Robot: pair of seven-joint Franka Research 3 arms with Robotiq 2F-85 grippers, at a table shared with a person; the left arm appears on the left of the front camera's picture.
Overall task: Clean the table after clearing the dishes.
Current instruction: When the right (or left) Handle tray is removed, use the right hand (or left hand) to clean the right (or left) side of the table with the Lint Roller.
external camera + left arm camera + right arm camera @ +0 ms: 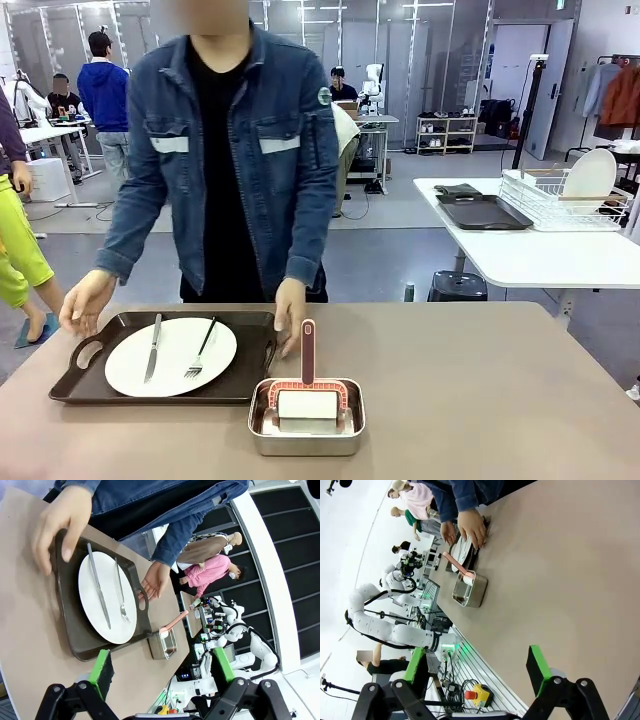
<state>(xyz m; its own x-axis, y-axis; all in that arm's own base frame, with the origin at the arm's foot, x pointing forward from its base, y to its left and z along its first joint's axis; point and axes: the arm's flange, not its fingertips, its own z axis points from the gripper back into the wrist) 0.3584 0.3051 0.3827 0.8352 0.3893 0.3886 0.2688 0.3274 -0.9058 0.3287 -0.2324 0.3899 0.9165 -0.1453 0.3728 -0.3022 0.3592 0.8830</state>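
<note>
At the far-left part of the worktop (480, 400), a dark brown tray (252, 345) is lying flat, long side toward the robot. A round white plate (172, 362) is sitting in the tray. A silver knife (153, 348) and fork (201, 352) are lying on the plate side by side, handles pointing toward the person.

The person in the denim jacket is standing at the far edge. One hand (85, 302) is resting at the tray's far-left corner near the handle cut-out. The other hand (291, 322) is touching the tray's right end.

A small steel pan (305, 444) is sitting just beside the tray's near-right corner, at the near middle of the worktop. A white roller (307, 405) in a pink frame is lying in it, handle pointing toward the person.

Left fingers (102, 667) are standing wide apart, holding nothing, hanging above the worktop with tray and plate beyond them. Right fingers (538, 664) are likewise spread, gripping nothing, over bare worktop well apart from the pan.

Behind, at right, a smaller white table (540, 260) is carrying a wire rack (545, 205) with a white plate standing in it, and another dark tray beside the rack.
</note>
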